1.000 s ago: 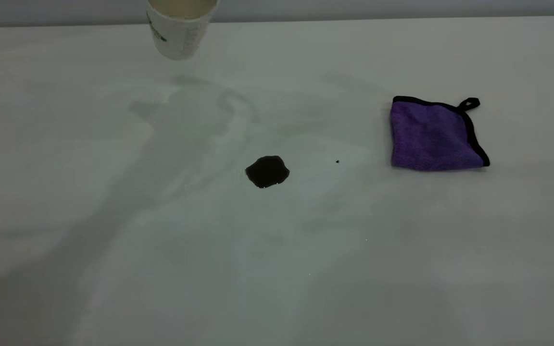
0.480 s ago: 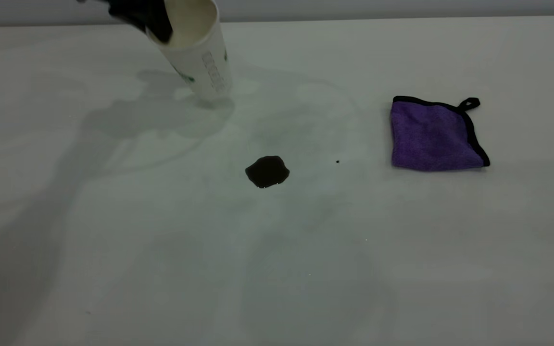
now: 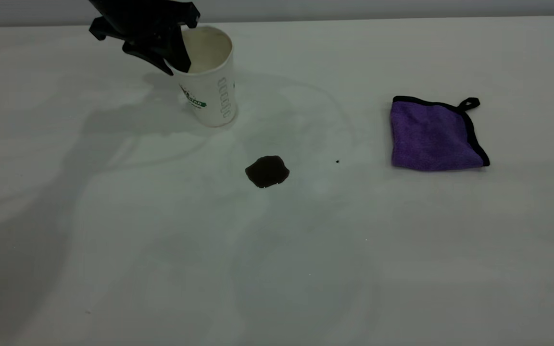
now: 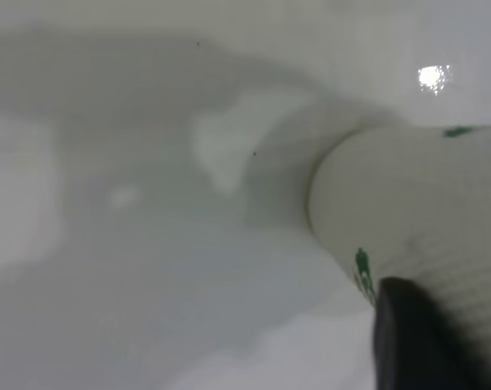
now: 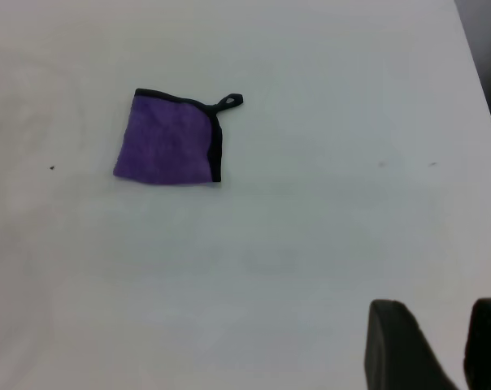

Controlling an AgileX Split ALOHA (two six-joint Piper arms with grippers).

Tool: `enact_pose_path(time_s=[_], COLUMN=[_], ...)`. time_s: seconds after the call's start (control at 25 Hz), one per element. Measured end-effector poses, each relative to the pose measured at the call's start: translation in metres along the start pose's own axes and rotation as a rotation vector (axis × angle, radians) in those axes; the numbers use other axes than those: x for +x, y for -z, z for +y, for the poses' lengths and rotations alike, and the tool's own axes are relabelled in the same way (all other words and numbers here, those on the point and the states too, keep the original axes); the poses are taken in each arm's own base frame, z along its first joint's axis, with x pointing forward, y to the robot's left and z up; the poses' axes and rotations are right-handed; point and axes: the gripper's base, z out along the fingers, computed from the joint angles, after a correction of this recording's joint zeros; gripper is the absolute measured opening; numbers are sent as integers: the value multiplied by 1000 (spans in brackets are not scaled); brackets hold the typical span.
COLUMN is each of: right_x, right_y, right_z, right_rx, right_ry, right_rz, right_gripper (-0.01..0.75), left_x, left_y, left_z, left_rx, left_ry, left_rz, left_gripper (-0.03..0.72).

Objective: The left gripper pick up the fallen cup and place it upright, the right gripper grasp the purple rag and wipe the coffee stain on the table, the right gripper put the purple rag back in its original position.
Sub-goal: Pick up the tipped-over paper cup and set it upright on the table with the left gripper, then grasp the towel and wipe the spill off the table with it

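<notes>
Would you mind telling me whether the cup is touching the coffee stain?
Apart. The exterior view shows bare table between the cup and the coffee stain.

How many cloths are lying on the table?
1. The purple rag lies flat on the table, at the exterior view's right, well away from the coffee stain and the cup. No other cloth shows.

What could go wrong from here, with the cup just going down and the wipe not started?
1. The cup stands upright while the left gripper opens at its rim; knocked by the fingers, it may tip.
2. It stands close behind the coffee stain, so a wide wipe could knock it.
3. The purple rag lies flat on the table, and the right gripper is well away from it; a shallow grasp may slip.
</notes>
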Motion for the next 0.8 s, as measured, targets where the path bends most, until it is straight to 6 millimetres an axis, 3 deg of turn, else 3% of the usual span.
enact_pose_path(time_s=[0.16,0.28,0.36,0.52,0.64,0.8], right_x=[0,0,0,0,0,0], right_y=[0,0,0,0,0,0], right_z=[0,0,0,0,0,0], right_rx=[0,0,0,0,0,-1], right_ry=[0,0,0,0,0,0], right_rz=[0,0,0,0,0,0], right_gripper=[241,241,241,241,241,241], left_x=[-4,-15,-24,-31,-24,1], left_y=[6,33,63,142,201,273], left_z=[-2,-10,-17,-29,-37,-43], left_rx=[2,14,16,-11,-56,-118], left_ry=[-18,-68,-110,-190,-209,-175], left_rz=[-13,-33,-54,-84,-82,-54], left_gripper=[528,683,703,684,654,608])
